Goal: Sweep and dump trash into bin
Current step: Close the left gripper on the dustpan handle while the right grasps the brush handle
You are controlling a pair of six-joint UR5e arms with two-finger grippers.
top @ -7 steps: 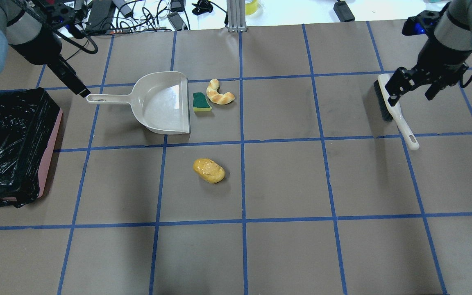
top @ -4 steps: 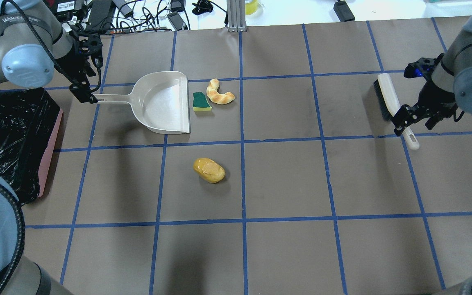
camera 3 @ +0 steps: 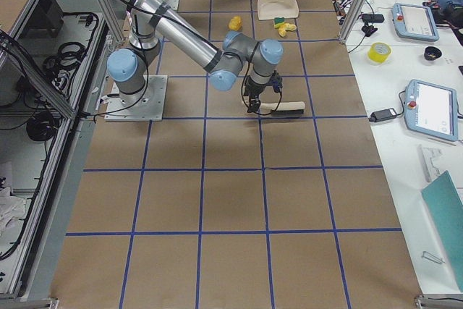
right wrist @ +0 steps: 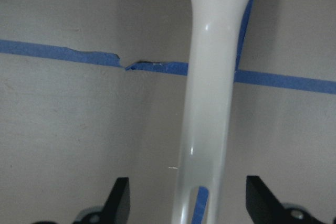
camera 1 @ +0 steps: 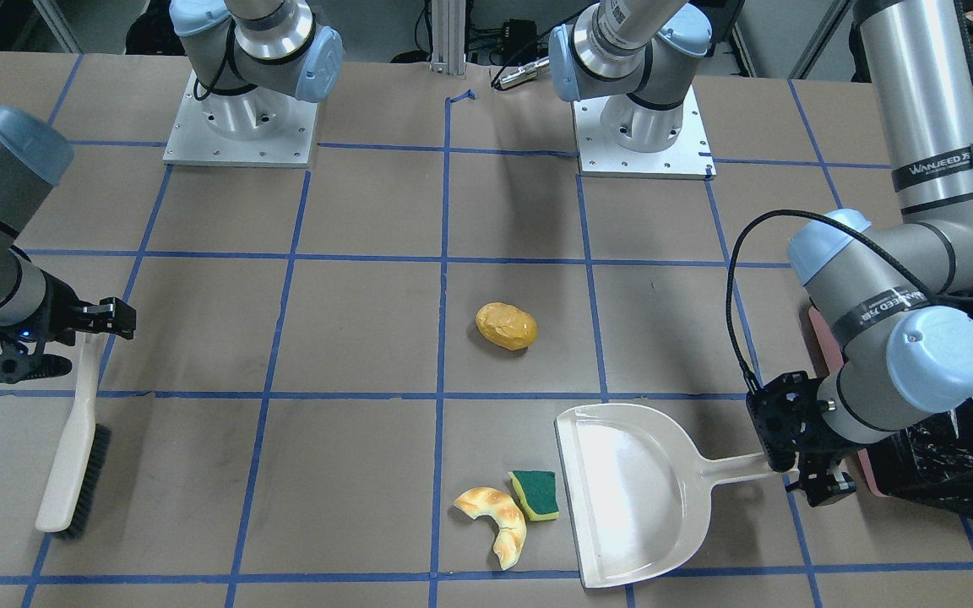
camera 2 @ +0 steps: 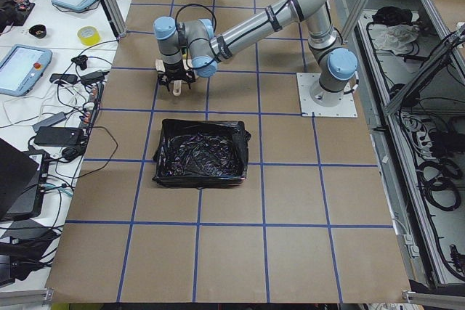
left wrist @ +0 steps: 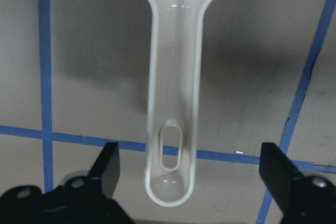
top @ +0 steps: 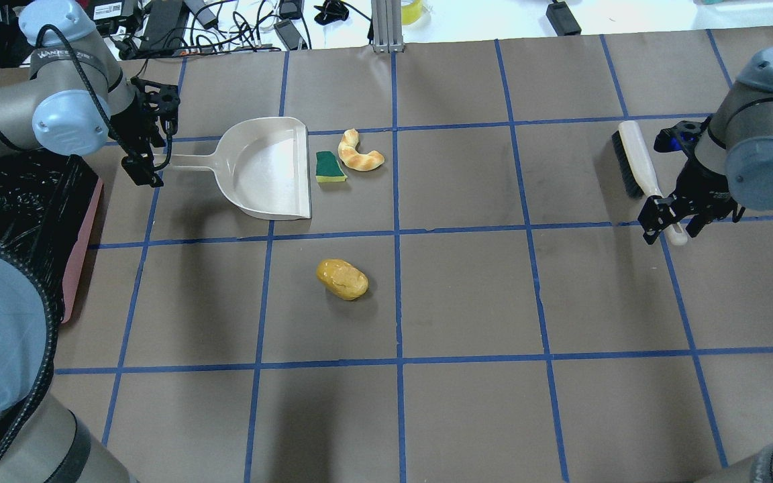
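while a second ago the left gripper [top: 148, 164] was hovering off the tip of the white plastic dustpan [top: 269, 171], it is now straddling that handle end, fingers spread wide and not gripping. the right gripper [top: 672, 228], likewise spread, is now sitting astride the tail of the white-handled black-bristle brush [top: 635, 161] rather than near its head. both tools are lying ungrasped, so the pickups seem imminent. the trash is lying unswept: a green-and-yellow sponge [top: 330, 167] just beside the pan's lip, a tan, ridged, curved croissant piece [top: 359, 153] just beyond it, and a glossy yellow-orange potato-like lump [top: 341, 279] well apart. the pink rectangular bin [top: 84, 228] with its crinkled black liner is waiting near the left gripper.
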